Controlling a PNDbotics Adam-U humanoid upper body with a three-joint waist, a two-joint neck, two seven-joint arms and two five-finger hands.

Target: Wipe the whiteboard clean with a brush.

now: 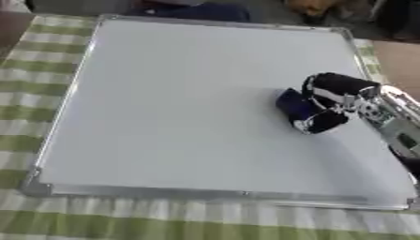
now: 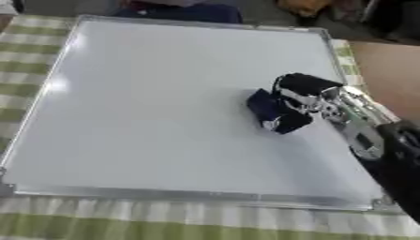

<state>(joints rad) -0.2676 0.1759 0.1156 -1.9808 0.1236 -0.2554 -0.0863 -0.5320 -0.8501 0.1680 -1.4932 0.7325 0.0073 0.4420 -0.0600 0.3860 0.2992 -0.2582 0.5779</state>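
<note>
Whiteboard (image 1: 180, 103) lay flat on a green-checked cloth (image 1: 49, 220) over the surface, its long axis running left to right w/ the near edge closest to the camera. We saw the right hand (image 1: 332, 101) come in from the right side, its fingers curled round a dark blue brush (image 1: 294, 105) and clamped on it, w/ the brush pressed to the board right of centre, approx. mid-height. The brush sat on the inner, leftward side of the hand, so the hand's body and wrist trailed off to the right toward the board's right rim.

We could make out no marks on the white face in either view; the board looked clean, though glare at the left edge may have hidden faint ink. We judged the wipe to be well along or nearly done.

Key relation, as we read it: most of the board's bare area stretched left and away from the brush, w/ only a narrow strip between the hand and the right frame. Any further stroke would likely have to sweep leftward, along the board's length, or up toward the far edge. The right arm was the only one near; the left hand showed in neither view. We saw dark objects beyond the far edge but couldn't tell what they were.
</note>
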